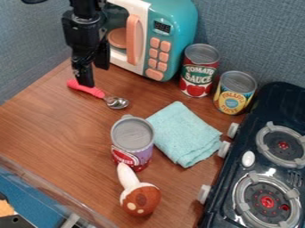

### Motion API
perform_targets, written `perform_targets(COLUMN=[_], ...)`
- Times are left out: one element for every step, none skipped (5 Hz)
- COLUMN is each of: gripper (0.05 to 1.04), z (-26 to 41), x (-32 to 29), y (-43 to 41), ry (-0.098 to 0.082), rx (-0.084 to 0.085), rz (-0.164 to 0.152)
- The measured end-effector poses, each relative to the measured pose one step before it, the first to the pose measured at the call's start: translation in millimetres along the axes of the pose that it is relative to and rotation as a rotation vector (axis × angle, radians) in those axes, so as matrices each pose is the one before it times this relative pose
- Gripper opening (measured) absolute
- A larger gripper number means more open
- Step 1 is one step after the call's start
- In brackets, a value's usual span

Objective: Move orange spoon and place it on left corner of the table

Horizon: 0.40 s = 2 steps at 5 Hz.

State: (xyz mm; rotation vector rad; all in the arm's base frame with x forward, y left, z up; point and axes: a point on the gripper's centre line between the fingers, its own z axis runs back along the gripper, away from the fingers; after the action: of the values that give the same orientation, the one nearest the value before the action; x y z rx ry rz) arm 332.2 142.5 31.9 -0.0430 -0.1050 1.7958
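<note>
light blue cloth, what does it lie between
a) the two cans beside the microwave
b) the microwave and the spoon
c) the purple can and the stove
c, the cloth has the purple can on one side and the stove with its white knobs on the other.

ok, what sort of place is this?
Probably a toy kitchen mock-up: play microwave at the back, toy stove at image right, and two cans between them.
</note>
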Motion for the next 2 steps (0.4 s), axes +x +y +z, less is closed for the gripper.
perform_targets(gripper=[0.999,0.999], z=[-8.10,-11.47], x=[16.23,10.09], y=[-10.61,-3.80], ry=[0.0030,-0.0054], rx=[-0.0065,0.0138], rz=[0.0173,-0.0004])
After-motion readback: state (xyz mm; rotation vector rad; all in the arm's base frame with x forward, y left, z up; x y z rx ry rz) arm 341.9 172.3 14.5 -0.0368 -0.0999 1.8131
